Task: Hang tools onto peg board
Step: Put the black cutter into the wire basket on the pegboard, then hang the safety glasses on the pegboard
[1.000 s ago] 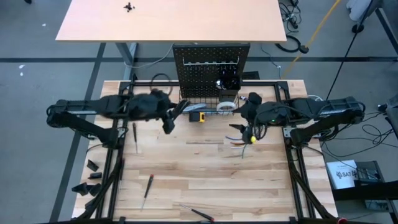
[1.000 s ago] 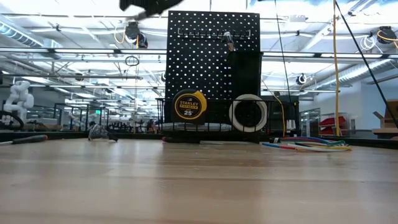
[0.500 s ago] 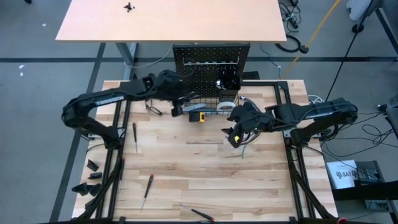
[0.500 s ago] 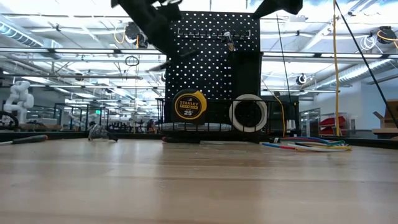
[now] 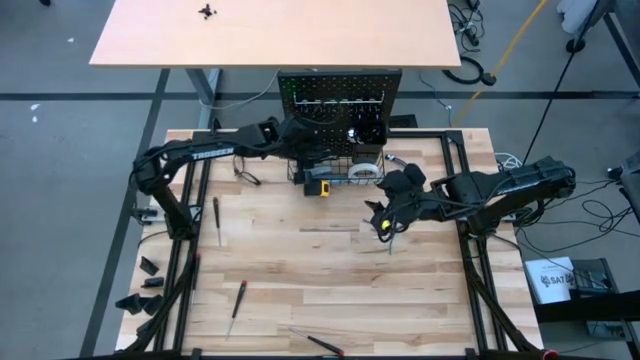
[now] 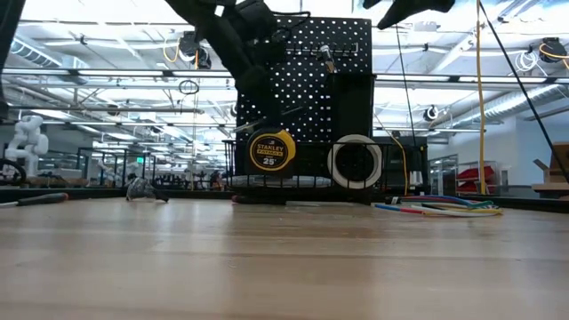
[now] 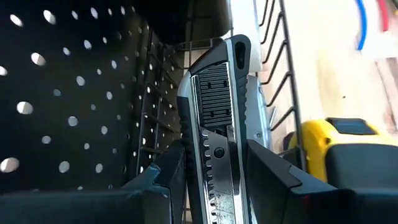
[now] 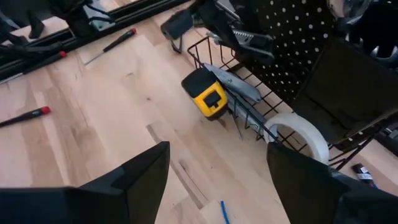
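Black wire basket (image 8: 245, 102) at the foot of the peg board (image 5: 340, 105), one grey utility knife (image 8: 233, 84) lying in it. Yellow tape measure (image 5: 318, 186) leaning against basket front, on the table; white tape roll in the basket. Small black bin (image 5: 367, 131) on the board, contents too dark to tell.

Light wood table (image 5: 300, 270), screwdrivers (image 5: 238, 297) along the left and near edges, coloured wires (image 6: 436, 209) on the right. Big bright hall behind.

Left gripper (image 5: 305, 165) right over the basket, fingers (image 7: 168, 180) pinched on a second grey knife (image 7: 217, 118), tip pointing into the basket. Right gripper (image 5: 382, 215) part open and empty, above the wires, right of the tape measure.
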Available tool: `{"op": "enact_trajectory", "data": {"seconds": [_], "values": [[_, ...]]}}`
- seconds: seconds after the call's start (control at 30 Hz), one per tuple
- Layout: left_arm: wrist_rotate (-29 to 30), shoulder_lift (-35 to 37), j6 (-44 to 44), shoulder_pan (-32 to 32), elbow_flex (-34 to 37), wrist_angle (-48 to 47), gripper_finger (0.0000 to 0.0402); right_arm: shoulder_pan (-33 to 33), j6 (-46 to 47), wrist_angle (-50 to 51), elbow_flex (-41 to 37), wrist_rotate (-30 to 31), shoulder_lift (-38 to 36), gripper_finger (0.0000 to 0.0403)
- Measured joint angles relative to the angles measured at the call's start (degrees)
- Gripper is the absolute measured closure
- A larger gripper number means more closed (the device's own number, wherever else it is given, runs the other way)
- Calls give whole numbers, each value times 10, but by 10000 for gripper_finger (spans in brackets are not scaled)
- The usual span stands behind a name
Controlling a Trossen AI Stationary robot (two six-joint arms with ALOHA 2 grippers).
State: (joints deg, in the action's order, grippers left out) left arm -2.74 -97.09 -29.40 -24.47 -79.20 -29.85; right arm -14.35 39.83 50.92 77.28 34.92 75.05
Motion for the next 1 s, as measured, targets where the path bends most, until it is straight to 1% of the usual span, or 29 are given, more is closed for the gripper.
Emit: {"op": "enact_trajectory", "data": {"seconds": [0.1, 0.17, 0.37, 0.43, 0.53, 0.63, 0.73, 0.9, 1.0], "values": [[1, -8, 4, 0, -3, -1, 277, 1, -1, 15, 0, 24, 0, 140], [2, -9, 5, 0, -3, -2, 265, 1, 0, 21, 0, 41, 0, 140], [71, -9, 5, 3, -3, -2, 176, 5, -29, 26, 0, 61, 0, 140], [76, -9, 5, 3, -3, -5, 150, 10, -36, 26, 0, 61, 0, 140], [76, -9, 5, 5, -3, -9, 123, 20, -44, 26, 0, 60, 0, 140], [76, 3, 18, 8, -3, -14, 112, 26, -46, 26, 0, 57, 0, 140], [50, 35, 48, 9, -3, -25, 110, 28, -51, 30, 0, 56, 0, 140], [43, 114, 107, 8, 4, -101, 110, 27, -26, 65, 0, 54, 0, 140], [49, 172, 140, 10, 38, -147, 110, 26, 1, 83, 0, 54, 0, 140]]}}
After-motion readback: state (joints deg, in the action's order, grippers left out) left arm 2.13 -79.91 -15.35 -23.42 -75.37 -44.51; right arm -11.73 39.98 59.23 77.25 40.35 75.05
